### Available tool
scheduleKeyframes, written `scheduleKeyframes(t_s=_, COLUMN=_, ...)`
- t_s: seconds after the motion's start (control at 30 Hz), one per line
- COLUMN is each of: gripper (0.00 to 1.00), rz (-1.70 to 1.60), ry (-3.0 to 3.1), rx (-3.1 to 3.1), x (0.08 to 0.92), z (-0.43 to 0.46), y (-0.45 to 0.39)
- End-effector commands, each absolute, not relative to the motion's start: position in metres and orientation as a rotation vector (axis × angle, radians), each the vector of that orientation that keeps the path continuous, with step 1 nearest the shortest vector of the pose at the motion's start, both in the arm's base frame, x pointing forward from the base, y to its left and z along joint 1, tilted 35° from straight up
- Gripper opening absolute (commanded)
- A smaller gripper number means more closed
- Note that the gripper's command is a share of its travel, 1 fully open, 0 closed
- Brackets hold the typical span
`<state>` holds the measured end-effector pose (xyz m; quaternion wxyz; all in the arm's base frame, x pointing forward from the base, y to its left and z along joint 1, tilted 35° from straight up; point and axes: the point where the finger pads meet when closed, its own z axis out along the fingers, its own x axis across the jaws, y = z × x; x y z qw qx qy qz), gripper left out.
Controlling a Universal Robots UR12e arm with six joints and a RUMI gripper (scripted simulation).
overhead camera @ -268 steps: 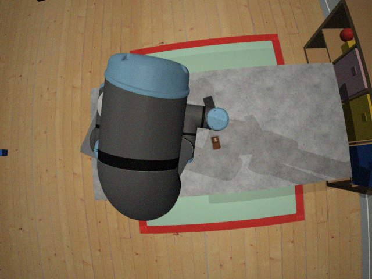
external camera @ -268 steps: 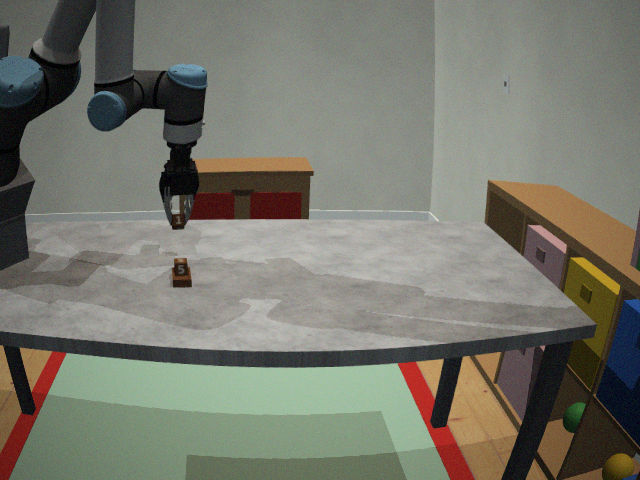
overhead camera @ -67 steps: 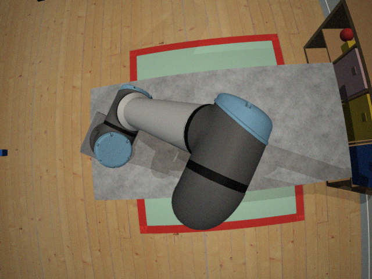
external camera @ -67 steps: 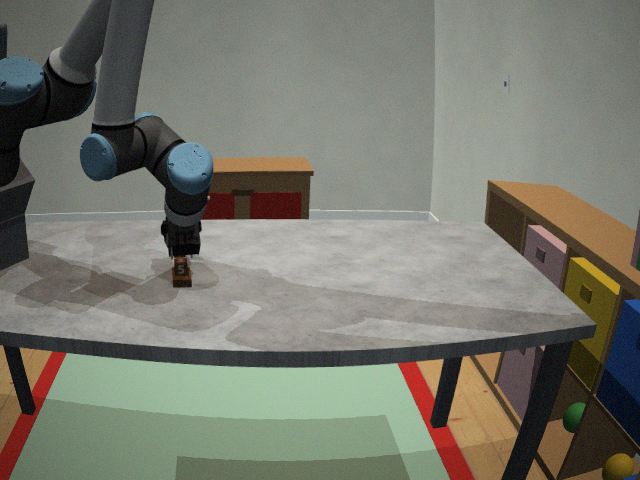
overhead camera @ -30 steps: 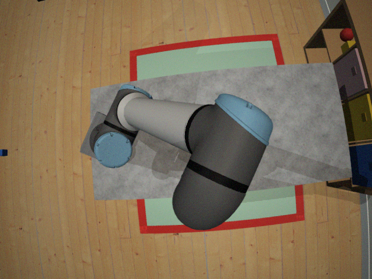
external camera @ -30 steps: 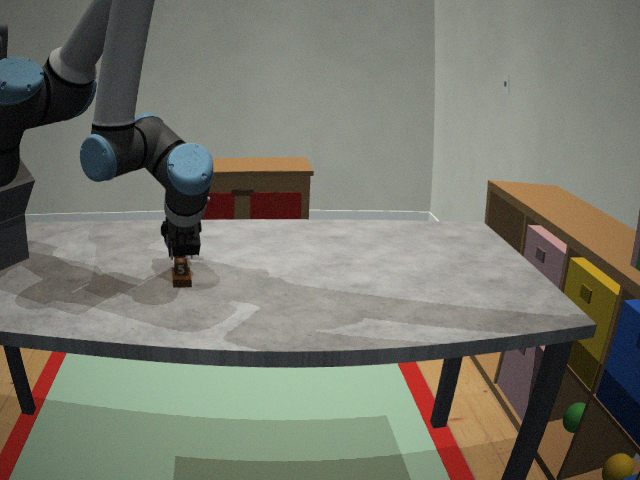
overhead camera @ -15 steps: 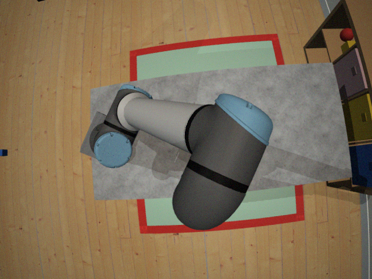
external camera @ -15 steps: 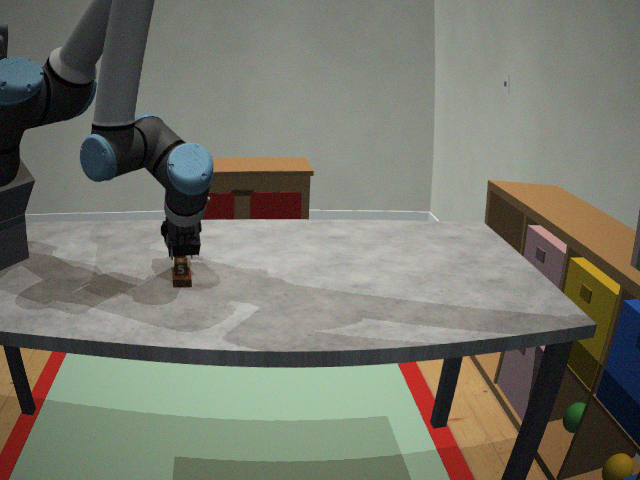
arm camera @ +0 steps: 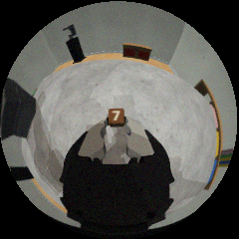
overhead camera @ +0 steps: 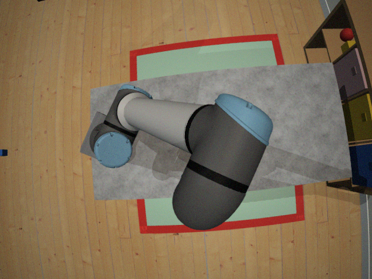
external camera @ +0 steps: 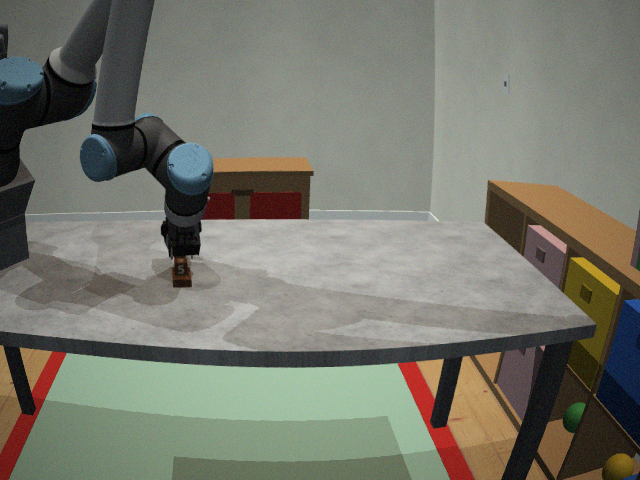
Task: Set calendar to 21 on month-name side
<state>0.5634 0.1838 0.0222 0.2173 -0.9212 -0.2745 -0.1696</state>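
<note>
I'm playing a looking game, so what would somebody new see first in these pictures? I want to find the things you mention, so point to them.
Probably the big grey robot arm (overhead camera: 224, 150) (external camera: 121, 67) with blue caps, reaching over the grey table (overhead camera: 303, 104) (external camera: 361, 258). Next, maybe the green mat (overhead camera: 168, 65) (external camera: 232, 392) with red edges under the table. Then the little brown block showing a white 7 (arm camera: 117, 117), in front of the gripper in the wrist picture.

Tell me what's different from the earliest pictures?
The gripper has come down and toward the exterior camera, to the calendar. Whether it let go of the cube showing 1, I can't tell. The 5-faced cube and tray stayed put.
</note>
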Motion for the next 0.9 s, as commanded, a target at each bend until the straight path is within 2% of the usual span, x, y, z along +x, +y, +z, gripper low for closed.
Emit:
scheduleKeyframes(t_s=0.0, gripper=0.21, rz=-0.471, ry=-0.761, rx=-2.551, x=0.5635, z=0.0225, y=0.1839)
scheduleKeyframes(t_s=0.13, gripper=0.28, rz=-0.471, ry=-0.761, rx=-2.551, x=0.5635, z=0.0225, y=0.1839)
scheduleKeyframes(t_s=0.2, gripper=0.28, rz=-0.471, ry=-0.761, rx=-2.551, x=0.5635, z=0.0225, y=0.1839)
scheduleKeyframes(t_s=0.23, gripper=0.4, rz=-0.471, ry=-0.761, rx=-2.551, x=0.5635, z=0.0225, y=0.1839)
scheduleKeyframes(t_s=0.87, gripper=0.4, rz=-0.471, ry=-0.761, rx=-2.551, x=0.5633, z=0.0228, y=0.184)
